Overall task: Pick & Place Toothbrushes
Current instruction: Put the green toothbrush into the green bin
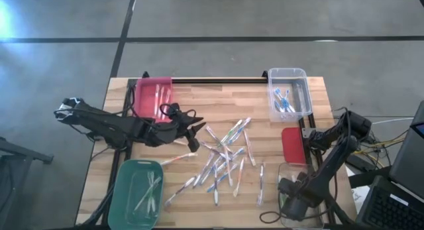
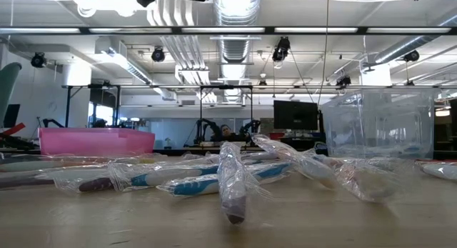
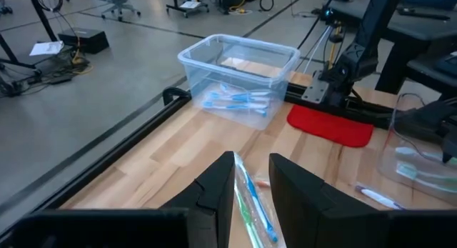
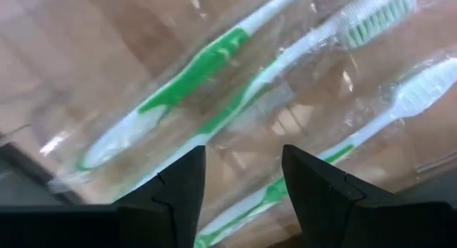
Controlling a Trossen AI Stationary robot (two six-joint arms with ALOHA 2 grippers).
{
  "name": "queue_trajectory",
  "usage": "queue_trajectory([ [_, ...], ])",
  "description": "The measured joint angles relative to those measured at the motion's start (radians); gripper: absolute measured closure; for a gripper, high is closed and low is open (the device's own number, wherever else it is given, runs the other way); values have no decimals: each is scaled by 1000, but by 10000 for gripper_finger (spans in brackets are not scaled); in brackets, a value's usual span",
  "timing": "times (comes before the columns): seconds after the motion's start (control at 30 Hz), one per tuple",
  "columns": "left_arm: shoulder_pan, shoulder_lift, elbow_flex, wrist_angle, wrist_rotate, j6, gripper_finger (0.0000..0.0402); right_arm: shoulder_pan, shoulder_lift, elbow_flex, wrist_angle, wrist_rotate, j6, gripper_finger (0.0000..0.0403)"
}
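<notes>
Counter [image 1: 192, 97]: pale wood planks, above grey concrete floor [image 1: 265, 18].
Left hand [image 1: 196, 136]: released, left of the toothbrushes [image 1: 225, 160].
Toothbrushes: scattered mid-counter.
Right hand [image 4: 239, 184]: released, right of the toothbrushes, over green brushes.

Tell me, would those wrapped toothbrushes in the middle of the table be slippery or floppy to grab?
The wrapped toothbrushes are thin and look light, so a push would probably scatter them. Their crinkled clear wrappers look slick and loose, so fingers may pinch film rather than handle. The handles look straight, likely stiff.
</notes>
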Motion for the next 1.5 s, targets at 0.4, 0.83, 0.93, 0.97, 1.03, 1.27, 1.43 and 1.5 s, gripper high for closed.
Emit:
queue_trajectory([
  [0.4, 0, 0, 0, 5, 2, 0, 307, -1, 19, 24, 5, 101, 35, 218],
  [0.83, 0, 1, -1, -3, 2, 1, 307, 0, 58, 21, 14, 100, 34, 280],
  [0.93, 0, 1, -1, -3, 2, 2, 307, 0, 57, 21, 14, 98, 41, 316],
  [0.97, 0, 1, -1, -3, 2, 2, 307, 0, 57, 21, 14, 97, 43, 330],
  [1.03, 0, 1, -1, -3, 2, 2, 307, 0, 57, 21, 14, 97, 46, 357],
  [1.27, 0, 1, -1, -3, 1, 2, 307, 0, 53, 20, 13, 94, 91, 391],
  [1.43, 0, 1, -1, -3, -2, 2, 307, 0, 29, 29, -5, 95, 112, 395],
  [1.5, 0, 1, -1, -3, -2, 2, 307, 0, 10, 41, -14, 95, 112, 396],
])
